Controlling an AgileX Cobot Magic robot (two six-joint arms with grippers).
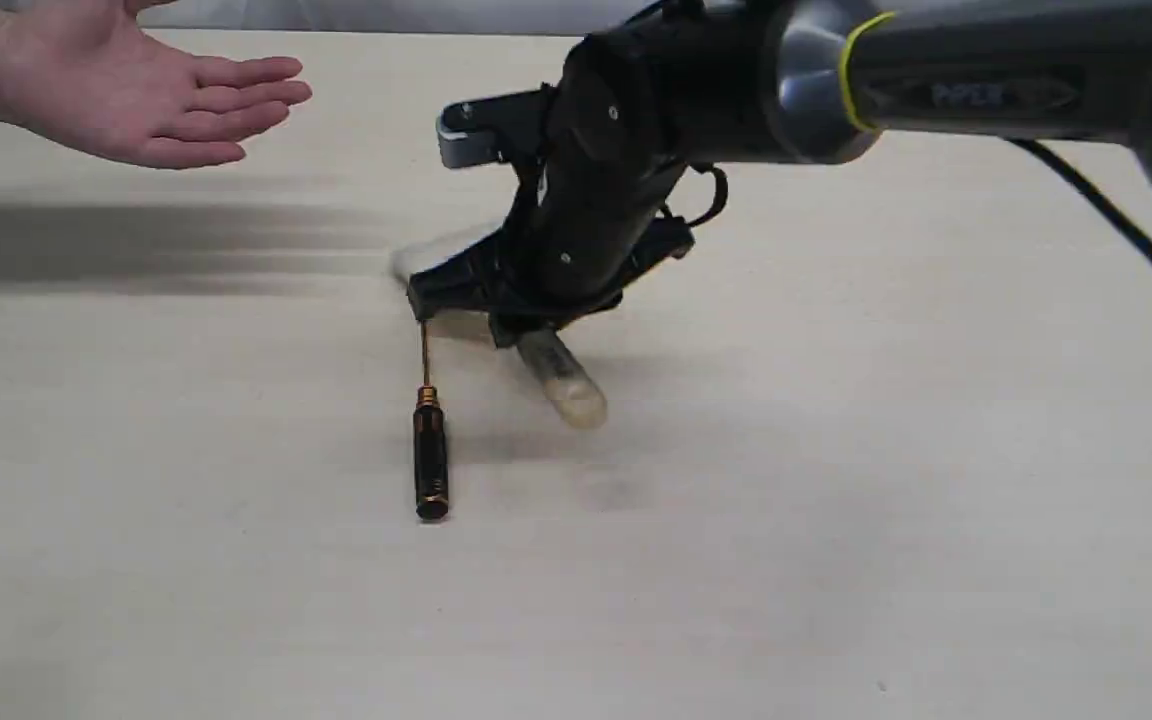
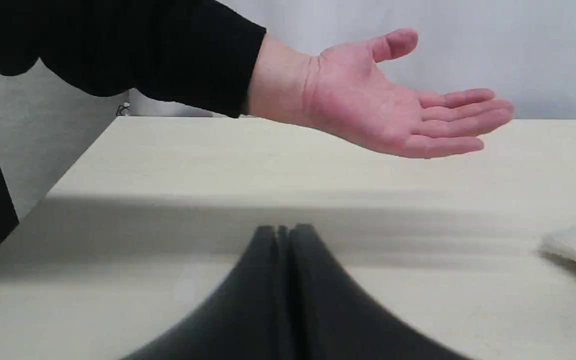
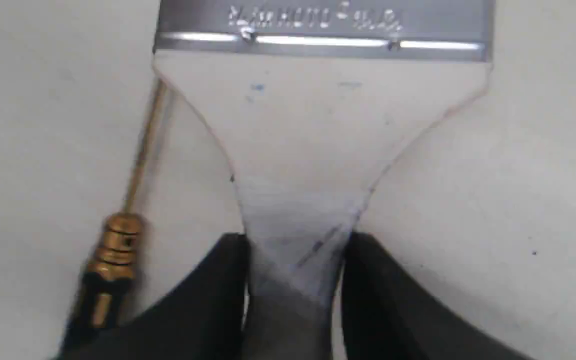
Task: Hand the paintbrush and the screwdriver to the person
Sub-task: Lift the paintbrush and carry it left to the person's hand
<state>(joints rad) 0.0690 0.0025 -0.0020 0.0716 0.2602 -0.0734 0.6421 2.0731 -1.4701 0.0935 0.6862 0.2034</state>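
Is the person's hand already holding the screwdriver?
No, the screwdriver lies flat on the table, and the person's open hand holds nothing.

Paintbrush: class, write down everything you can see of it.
The paintbrush is wide and flat: a pale wooden handle flaring to a shiny stamped metal ferrule, faint blue specks on the wood. The jaws of the right gripper clamp its narrow neck. The screwdriver shaft lies beside its shoulder; contact is unclear. Its bristles show only as a blur.
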